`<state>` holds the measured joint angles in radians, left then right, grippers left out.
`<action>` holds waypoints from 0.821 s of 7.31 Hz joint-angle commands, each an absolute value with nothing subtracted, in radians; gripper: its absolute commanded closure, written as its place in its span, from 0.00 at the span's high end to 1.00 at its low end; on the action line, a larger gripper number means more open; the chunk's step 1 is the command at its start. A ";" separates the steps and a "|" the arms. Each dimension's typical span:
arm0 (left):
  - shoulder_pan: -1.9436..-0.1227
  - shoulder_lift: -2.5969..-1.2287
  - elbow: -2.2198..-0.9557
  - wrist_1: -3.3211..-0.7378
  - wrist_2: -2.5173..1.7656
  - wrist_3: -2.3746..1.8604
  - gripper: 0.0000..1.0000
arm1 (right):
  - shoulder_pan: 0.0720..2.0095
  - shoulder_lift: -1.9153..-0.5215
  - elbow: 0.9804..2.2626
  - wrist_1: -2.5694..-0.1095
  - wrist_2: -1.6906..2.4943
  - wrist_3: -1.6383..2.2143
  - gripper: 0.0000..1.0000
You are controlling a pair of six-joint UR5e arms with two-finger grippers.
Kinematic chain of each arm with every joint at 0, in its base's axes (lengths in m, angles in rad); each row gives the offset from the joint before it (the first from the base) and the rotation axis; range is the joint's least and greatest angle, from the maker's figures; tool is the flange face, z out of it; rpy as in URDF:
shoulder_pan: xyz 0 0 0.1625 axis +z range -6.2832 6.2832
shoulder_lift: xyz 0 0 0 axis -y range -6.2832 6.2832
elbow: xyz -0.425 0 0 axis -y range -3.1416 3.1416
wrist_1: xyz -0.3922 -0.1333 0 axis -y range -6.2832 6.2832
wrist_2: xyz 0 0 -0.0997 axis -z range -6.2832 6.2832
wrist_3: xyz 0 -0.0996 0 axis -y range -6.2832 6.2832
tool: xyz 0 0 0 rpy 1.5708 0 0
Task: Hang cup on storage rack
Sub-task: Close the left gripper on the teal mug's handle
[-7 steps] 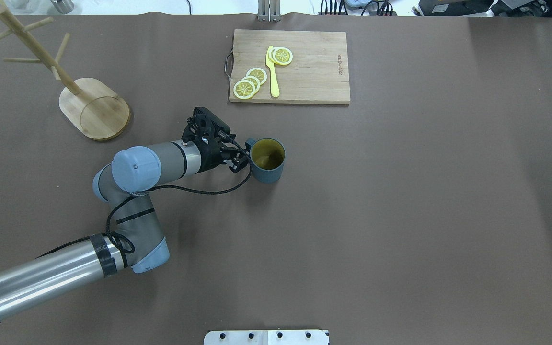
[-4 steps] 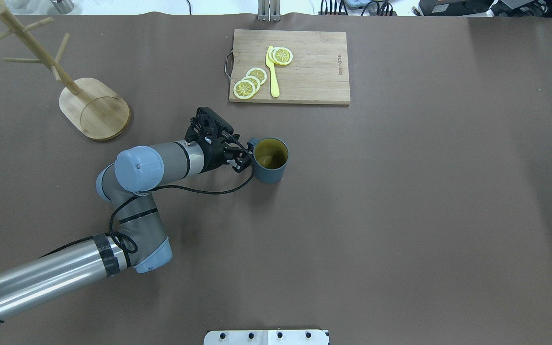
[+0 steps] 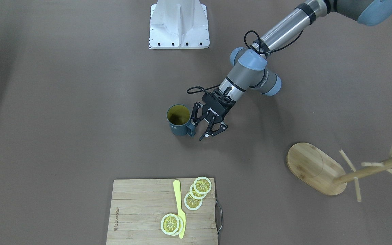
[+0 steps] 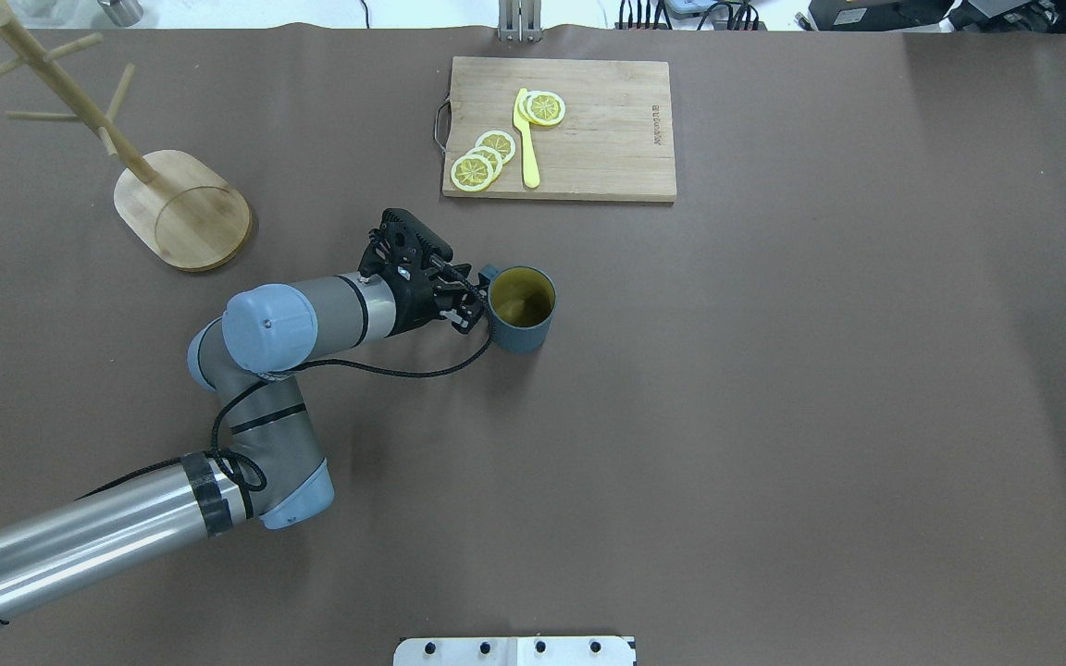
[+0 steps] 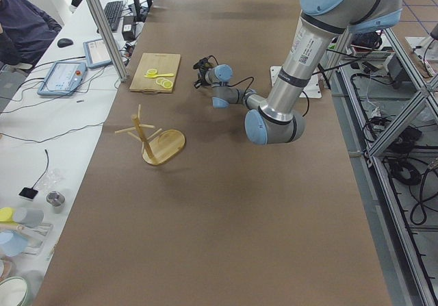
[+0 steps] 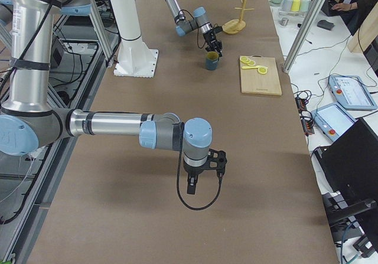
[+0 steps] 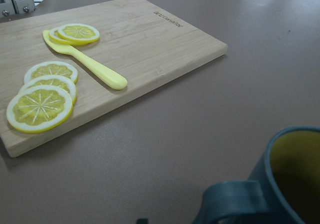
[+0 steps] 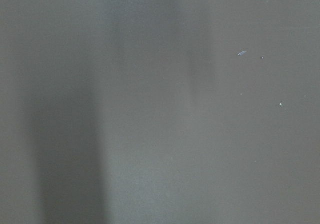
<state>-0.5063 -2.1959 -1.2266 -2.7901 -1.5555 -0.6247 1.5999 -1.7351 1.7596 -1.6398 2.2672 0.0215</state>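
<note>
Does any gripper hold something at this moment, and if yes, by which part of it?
Nothing is held. The left gripper is open beside the handle of the cup, not closed on it. No object shows at the right gripper.

I see the mug (image 4: 521, 314) standing upright on the brown table (image 4: 774, 416), mouth up. It is dark teal-blue outside and mustard-yellow inside. Its squarish loop handle (image 7: 232, 200) is turned toward the far side and the robot's left. The bamboo mug tree (image 4: 126, 153) stands well apart from it, near the table's far-left corner, on a flat oval base (image 4: 200, 231), with a thick post (image 4: 61, 83) and thin angled pegs (image 4: 33, 117).
</note>
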 commanded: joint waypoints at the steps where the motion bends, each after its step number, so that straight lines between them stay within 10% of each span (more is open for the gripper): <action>1: -0.506 -2.192 -1.229 -2.804 -1.555 -0.626 0.00 | 1.600 -1.735 1.761 -1.640 2.267 0.021 1.00; 6: -0.511 -2.191 -1.244 -2.847 -1.554 -0.734 0.00 | 1.600 -1.732 1.759 -1.640 2.266 0.020 1.00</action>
<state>-0.5080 -2.1904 -1.2393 -2.8441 -1.5545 -0.6566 1.5999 -1.7322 1.7602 -1.6398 2.2662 0.0212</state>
